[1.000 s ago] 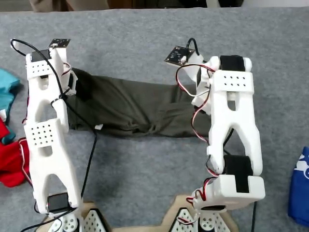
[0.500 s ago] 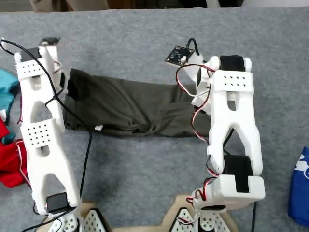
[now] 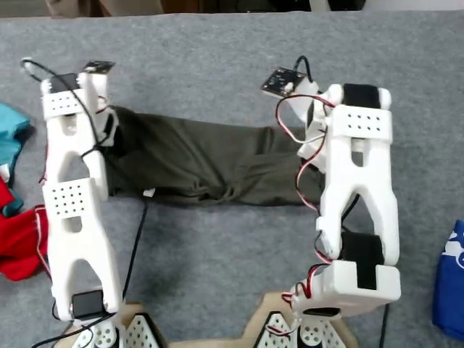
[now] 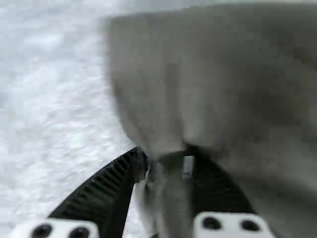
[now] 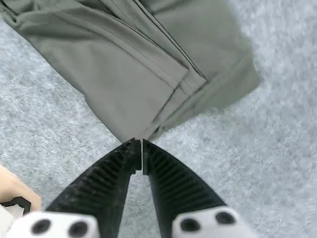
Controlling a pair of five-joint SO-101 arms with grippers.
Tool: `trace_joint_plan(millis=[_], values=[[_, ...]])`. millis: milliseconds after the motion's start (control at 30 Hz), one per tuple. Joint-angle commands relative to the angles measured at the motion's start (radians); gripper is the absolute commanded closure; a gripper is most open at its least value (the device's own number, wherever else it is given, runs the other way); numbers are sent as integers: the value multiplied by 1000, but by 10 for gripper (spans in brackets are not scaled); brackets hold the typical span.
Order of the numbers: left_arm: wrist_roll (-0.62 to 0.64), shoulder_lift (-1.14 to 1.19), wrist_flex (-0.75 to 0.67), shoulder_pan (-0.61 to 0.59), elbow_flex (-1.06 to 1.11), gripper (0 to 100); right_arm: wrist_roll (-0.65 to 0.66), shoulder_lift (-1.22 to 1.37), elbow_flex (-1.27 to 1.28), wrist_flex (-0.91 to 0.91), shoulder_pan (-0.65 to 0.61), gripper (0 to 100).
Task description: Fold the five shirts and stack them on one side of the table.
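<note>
Shirt point(image 3: 196, 163), limp and light, likely best held by its corners: my left jaws are closing on one end, my right jaws sit closed at the other.

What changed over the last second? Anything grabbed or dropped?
Left gripper, closing on the olive shirt, swung left and then back right, dragging that end of the shirt with it. Right arm shifted slightly right. Red shirt, teal shirt and blue shirt at the sides stayed put.

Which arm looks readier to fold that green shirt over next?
Left. The left tool is closing on the shirt at its edge; the right tool is shut at a corner, seemingly gripping nothing.
</note>
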Motion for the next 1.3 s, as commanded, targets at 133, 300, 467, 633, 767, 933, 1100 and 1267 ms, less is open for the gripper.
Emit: trace_joint_plan(millis=[133,300,467,633,767,933,1100,1267], values=[[-11,5,3,2,-5,981,-8,-47,-50,18,24,973],[-9,5,3,-23,-38,981,-8,-127,-44,21,36,973],[-100,5,25,-77,-130,981,-9,-203,-44,11,48,973],[-118,-16,28,-92,-158,981,-64,-228,-44,-95,70,973],[-106,-94,28,-63,-141,981,-166,-162,-5,-279,117,973],[-78,-252,28,11,-28,981,-423,-8,117,-631,151,973],[-78,-429,28,127,176,981,-697,176,216,-1115,193,973],[-74,-582,28,298,358,981,-792,260,176,-1198,294,972]])
